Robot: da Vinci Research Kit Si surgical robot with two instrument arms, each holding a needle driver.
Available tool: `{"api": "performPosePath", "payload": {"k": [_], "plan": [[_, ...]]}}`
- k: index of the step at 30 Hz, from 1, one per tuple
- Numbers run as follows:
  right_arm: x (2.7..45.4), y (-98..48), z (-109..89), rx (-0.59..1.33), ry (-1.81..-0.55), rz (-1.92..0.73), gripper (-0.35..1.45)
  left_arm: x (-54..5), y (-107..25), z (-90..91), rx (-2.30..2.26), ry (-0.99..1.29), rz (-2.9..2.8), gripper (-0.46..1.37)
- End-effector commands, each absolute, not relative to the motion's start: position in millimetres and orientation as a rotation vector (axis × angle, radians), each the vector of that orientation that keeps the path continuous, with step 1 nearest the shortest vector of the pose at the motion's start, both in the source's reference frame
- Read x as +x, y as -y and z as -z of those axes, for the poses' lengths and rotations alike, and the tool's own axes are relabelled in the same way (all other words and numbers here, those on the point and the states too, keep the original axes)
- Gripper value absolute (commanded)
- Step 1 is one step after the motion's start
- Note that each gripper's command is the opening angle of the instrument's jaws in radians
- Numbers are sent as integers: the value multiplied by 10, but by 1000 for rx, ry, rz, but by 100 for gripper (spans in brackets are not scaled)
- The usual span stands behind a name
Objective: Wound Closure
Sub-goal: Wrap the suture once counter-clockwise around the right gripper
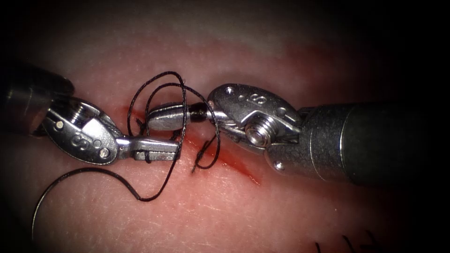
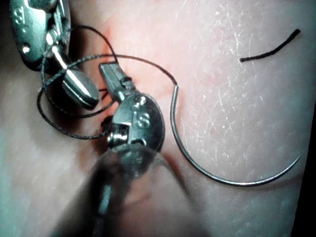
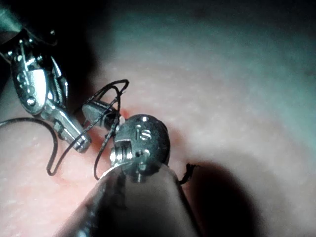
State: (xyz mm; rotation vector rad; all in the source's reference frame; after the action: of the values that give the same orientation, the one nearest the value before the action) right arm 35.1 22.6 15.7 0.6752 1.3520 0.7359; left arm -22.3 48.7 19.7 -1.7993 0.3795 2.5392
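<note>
My right tool (image 1: 159,117) reaches over the cut (image 1: 234,165) with its jaws shut, and black thread (image 1: 164,75) is wound around them in two loops. Just below it, the left tool (image 1: 157,149) is shut on the thread at the cut's left edge. A short free thread tail (image 1: 194,166) hangs beside the cut. The curved needle (image 1: 56,180) lies loose on the tissue (image 1: 281,211) left of the cut, held by neither tool and out of the tissue. In the left wrist view the needle (image 2: 222,180) lies beyond the left tool (image 2: 112,74), opposite the right tool (image 2: 81,91).
Red fluid lines the cut. Dark ends of earlier stitches (image 1: 347,242) stick up at the bottom right edge of the endoscope view. A cut piece of thread (image 2: 269,49) lies apart on the tissue. The right tool's own jaws (image 3: 96,109) carry the loops beside the left tool (image 3: 79,140).
</note>
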Motion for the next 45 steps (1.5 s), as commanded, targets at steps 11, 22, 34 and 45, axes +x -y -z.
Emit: {"api": "performPosePath", "payload": {"k": [11, 22, 34, 45], "plan": [[345, -230, -162, 645, -1352, -726, -35, -219, -486, -186, -1797, -365, -2544, -35], [342, -232, -177, 577, -1281, -714, -35, -208, -499, -156, -1811, -371, -2529, -35], [338, -220, -190, 559, -1101, -613, -35, -166, -531, -148, -1828, -374, -2480, -35], [327, -217, -184, 558, -1052, -592, -35, -149, -545, -148, -1792, -377, -2488, -35]]}}
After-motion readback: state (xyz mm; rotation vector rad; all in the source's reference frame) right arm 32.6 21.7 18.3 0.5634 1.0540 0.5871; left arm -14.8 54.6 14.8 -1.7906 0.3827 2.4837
